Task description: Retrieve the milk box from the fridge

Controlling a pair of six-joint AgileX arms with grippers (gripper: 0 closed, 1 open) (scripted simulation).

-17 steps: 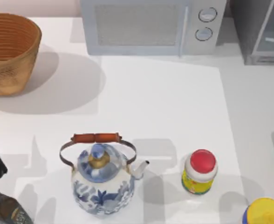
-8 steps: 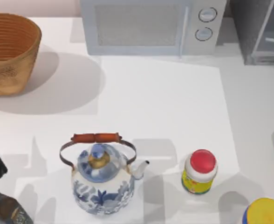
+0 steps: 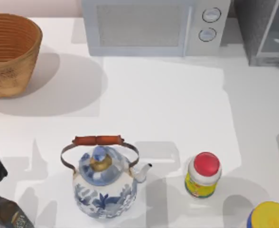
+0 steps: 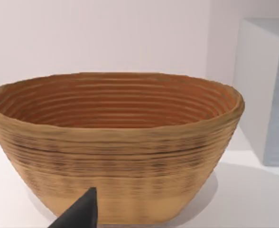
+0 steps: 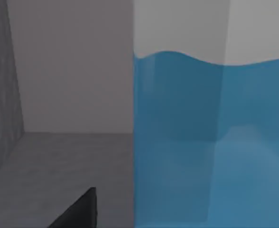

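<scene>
The right gripper (image 5: 78, 213) is inside the fridge (image 5: 59, 161). One dark tip of it shows in the right wrist view. I cannot tell if its jaws are open or closed. The milk box (image 5: 210, 142) is very close, just beside that tip. The box is blue with a white top. It stands upright on the grey fridge floor, with the grey fridge walls around it.

The left gripper (image 4: 80, 213) is parked at the left side of the bench, facing the woven basket (image 4: 116, 156). I cannot tell how its jaws stand either.

Since a second ago, nothing on the bench has moved. Only the grey shadows near the red-capped jar (image 3: 203, 175) have shifted a little.

The bench (image 3: 163, 104) is white and smooth. The basket sits at the far left. The white microwave (image 3: 149, 28) stands at the far middle, with two round dials. The dark grey fridge is at the far right, next to the microwave. A blue and white kettle (image 3: 104, 183) stands near the front, and the jar is to its right, a bit apart. A dark bottle (image 3: 6, 213) lies at the near left corner. A round yellow thing (image 3: 270, 216) peeks in at the near right corner. The wall behind is pale.
</scene>
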